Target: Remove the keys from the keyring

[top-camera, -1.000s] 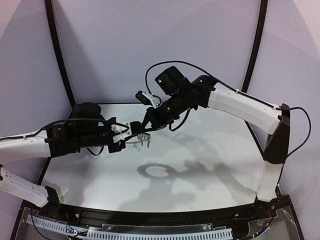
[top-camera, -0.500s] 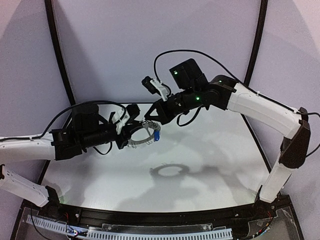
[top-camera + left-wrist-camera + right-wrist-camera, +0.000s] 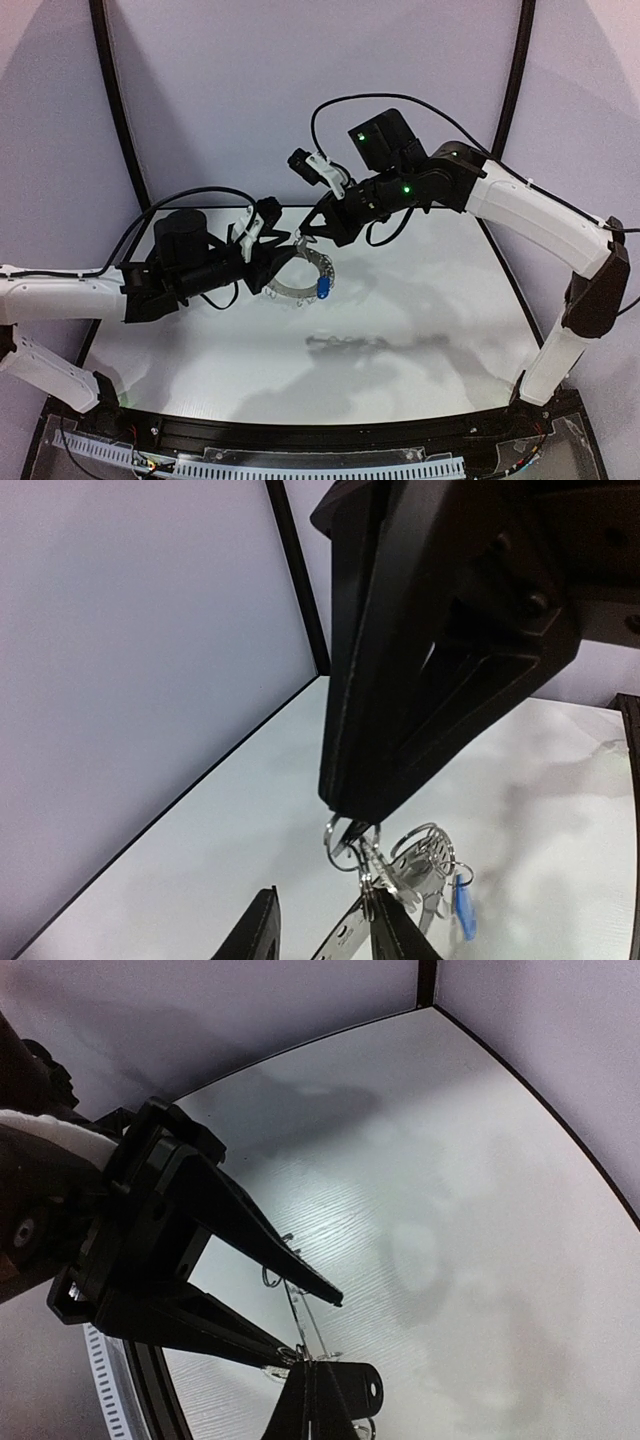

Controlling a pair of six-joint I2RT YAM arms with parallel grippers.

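Keyring point(image 3: 289, 291) just beneath right gripper point(image 3: 299, 237)

— What is different about the left gripper point(image 3: 280, 240)?
— Its jaws are apart now; a second ago they were closed.
— And the keyring point(image 3: 290, 287)?
— It is further right, hanging upright under the right gripper point(image 3: 301, 237), and the blue key point(image 3: 323, 290) dangles lower right. Its shadow point(image 3: 375, 345) is further right and flatter.
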